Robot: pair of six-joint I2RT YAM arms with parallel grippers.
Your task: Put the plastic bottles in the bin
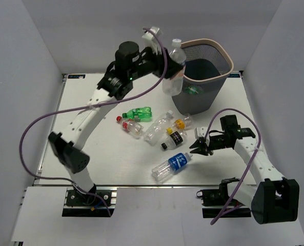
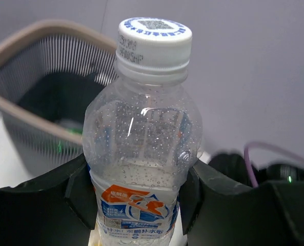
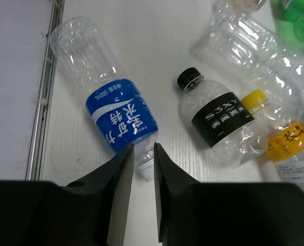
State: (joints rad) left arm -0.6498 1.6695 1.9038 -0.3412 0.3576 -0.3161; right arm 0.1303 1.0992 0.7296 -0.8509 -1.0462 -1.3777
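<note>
Top external view showed six bottles lying on the table (image 1: 100, 154), all on the near side of the bin (image 1: 228, 64). The blue-label bottle (image 1: 172, 165) lay farthest from the bin. The black-label bottle (image 1: 174, 138), yellow-label bottle (image 1: 182, 123), unlabelled bottle (image 1: 158, 127), red-cap bottle (image 1: 130, 126) and green bottle (image 1: 139, 114) lay closer to it. The right gripper (image 1: 199, 147) was at the blue-label bottle's white cap, fingers nearly together; contact could not be determined. The left arm reached high beside the bin's left rim. The left gripper (image 2: 136, 192) clamped an upright white-capped bottle (image 2: 141, 143) with droplets inside.

White table (image 1: 90, 159) under perhaps six loose bottles (image 1: 158, 127) and a mesh bin (image 1: 200, 100).
</note>
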